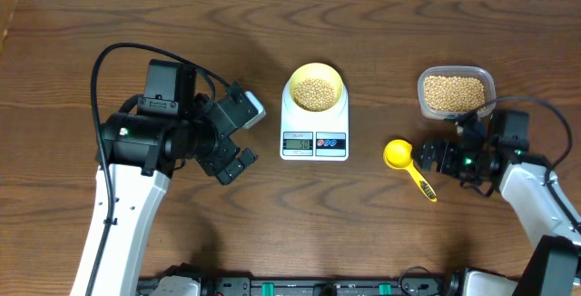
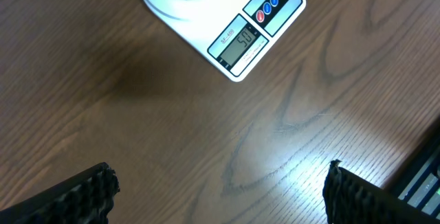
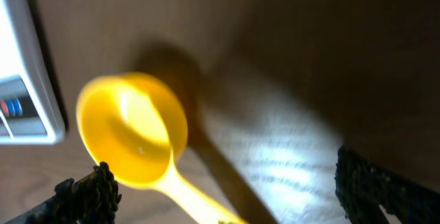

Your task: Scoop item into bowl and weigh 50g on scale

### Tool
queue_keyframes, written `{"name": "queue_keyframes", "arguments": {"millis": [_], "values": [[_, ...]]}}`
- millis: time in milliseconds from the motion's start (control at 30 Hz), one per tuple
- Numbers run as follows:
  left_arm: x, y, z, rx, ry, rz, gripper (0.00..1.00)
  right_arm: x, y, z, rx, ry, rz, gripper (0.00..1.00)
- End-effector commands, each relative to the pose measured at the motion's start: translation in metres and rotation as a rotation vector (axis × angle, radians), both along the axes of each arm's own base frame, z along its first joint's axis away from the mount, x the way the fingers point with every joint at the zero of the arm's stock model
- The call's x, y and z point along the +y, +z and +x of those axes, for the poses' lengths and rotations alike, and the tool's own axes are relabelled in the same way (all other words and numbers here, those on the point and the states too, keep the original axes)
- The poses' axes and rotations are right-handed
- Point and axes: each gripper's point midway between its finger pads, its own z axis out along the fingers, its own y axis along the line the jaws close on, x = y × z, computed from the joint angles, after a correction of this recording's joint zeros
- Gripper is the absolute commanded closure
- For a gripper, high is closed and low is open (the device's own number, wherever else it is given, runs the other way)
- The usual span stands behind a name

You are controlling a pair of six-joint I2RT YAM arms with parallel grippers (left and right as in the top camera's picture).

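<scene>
Between the spread fingers of the right claw (image 3: 234,195) the yellow scoop (image 3: 134,138) lies on the table (image 1: 363,24), cup forward of the fingertips and handle running back under the wrist. The jaws stand wide apart and neither pad appears to touch the handle, so the scoop looks free. It seems empty.

Ahead of that claw and off to one side sits the scale (image 1: 314,142), with the pale yellow bowl (image 1: 338,78) on its platform and the beans (image 1: 316,93) heaped inside. The tub (image 1: 490,83) of spare beans is just beside the right wrist.

The left claw (image 2: 223,196) hangs open over bare wood with nothing between its fingers. The scale lies forward of it, and its display appears to show the target weight.

The step looks like parting from the scoop. To do it well, keep the jaws wide and lift straight up before pulling back, so no finger catches the handle and flicks it. Keep both arms off the scale and the bowl, since a nudge would upset the reading. Mind the tub beside the wrist when backing away.
</scene>
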Motion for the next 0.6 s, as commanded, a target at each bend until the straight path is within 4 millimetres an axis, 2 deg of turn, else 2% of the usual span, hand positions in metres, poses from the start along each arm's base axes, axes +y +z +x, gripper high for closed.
{"name": "queue_keyframes", "arguments": {"millis": [0, 200, 400, 567], "values": [[-0.001, -0.002, -0.002, 0.006, -0.018, -0.007, 0.02, -0.018, 0.033, 0.024, -0.06, -0.013, -0.092, 0.01], [-0.001, -0.002, -0.002, 0.006, -0.018, -0.007, 0.02, -0.02, 0.078, 0.044, -0.152, -0.006, -0.102, 0.01], [-0.001, -0.002, -0.002, 0.006, -0.018, -0.007, 0.02, -0.008, 0.121, 0.058, -0.284, 0.039, -0.092, 0.01], [-0.001, -0.002, -0.002, 0.006, -0.018, -0.007, 0.02, 0.0, 0.154, 0.063, -0.38, 0.063, -0.103, 0.01]]}}
